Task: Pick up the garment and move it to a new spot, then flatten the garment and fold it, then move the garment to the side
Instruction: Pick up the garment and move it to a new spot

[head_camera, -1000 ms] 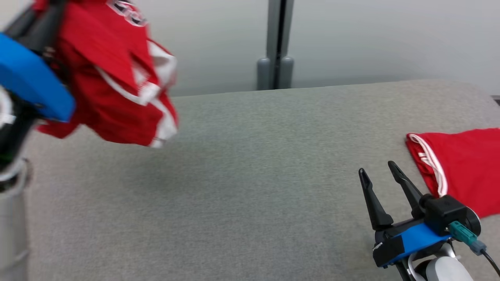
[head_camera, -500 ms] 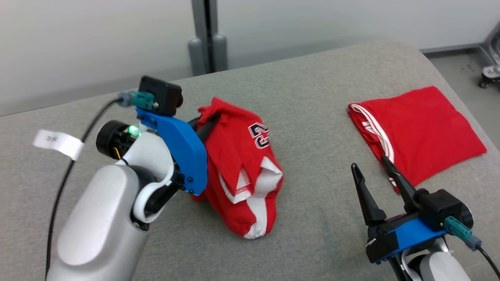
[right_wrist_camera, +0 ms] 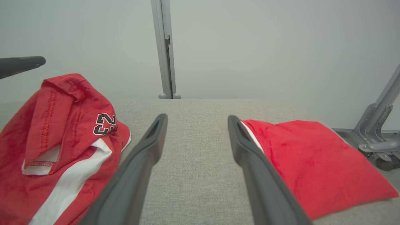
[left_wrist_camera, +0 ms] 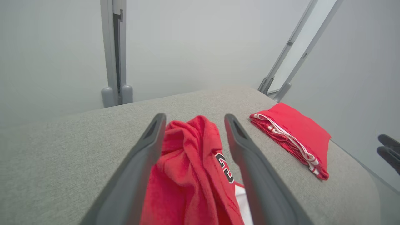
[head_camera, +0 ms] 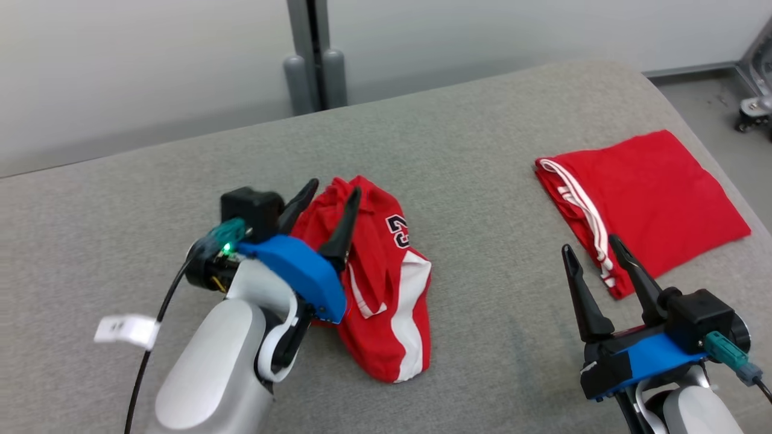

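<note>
The garment (head_camera: 386, 289), red with white stripes and a black number, lies crumpled in a heap on the grey padded table (head_camera: 482, 150). My left gripper (head_camera: 330, 194) is open, its two fingers astride the heap's raised top fold without pinching it. In the left wrist view the garment (left_wrist_camera: 187, 175) bunches up between the spread fingers of that gripper (left_wrist_camera: 194, 118). My right gripper (head_camera: 591, 246) stands open over bare table at the front right with nothing in it. In the right wrist view, where that gripper (right_wrist_camera: 197, 118) shows, the garment (right_wrist_camera: 62, 134) lies to the left.
A second red garment (head_camera: 645, 199), folded flat, lies at the table's right end beside my right gripper. A grey post (head_camera: 310, 54) stands behind the table. Floor and a wheeled frame (head_camera: 754, 111) lie beyond the right edge. A white tag (head_camera: 126, 330) hangs on the left arm's cable.
The left gripper came down with the garment from high at the left, set it on the table and opened. The camera has also shifted. The right gripper stayed open.
</note>
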You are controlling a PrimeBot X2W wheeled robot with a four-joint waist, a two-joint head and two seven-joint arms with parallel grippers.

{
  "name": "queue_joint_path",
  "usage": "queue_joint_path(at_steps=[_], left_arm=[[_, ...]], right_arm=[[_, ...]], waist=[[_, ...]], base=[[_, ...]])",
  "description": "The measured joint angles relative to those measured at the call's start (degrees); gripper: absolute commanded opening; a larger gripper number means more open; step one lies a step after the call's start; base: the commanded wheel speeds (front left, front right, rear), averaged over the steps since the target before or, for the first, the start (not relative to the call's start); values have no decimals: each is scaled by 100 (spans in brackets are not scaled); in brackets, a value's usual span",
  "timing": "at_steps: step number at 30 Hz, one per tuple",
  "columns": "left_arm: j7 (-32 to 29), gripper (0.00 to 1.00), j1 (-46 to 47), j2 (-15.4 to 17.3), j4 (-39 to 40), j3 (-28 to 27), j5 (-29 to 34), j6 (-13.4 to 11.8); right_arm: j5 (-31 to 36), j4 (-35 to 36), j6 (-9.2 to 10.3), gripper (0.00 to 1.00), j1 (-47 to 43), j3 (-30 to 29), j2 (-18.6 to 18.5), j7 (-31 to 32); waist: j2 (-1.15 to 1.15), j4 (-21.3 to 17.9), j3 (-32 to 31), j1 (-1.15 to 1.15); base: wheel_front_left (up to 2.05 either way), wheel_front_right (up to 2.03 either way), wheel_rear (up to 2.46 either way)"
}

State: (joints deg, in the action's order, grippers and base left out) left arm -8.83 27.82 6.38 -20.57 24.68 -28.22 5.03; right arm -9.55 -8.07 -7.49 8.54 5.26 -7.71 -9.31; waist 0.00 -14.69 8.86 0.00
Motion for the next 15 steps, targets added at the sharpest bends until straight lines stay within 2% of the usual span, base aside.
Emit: queue_joint_path(at_steps=[8,15], left_arm=[[1605,100,-984,132,412,-586,-157,-180],[2280,100,-1884,427,490,-939,-13,-380]], right_arm=[[49,158,0,100,-243,-267,7,123],[35,171,0,100,-521,-348,-57,278]], waist=[[0,501,-285,0],[0,957,-565,-1]], base=[[0,0,0],[0,0,0]])
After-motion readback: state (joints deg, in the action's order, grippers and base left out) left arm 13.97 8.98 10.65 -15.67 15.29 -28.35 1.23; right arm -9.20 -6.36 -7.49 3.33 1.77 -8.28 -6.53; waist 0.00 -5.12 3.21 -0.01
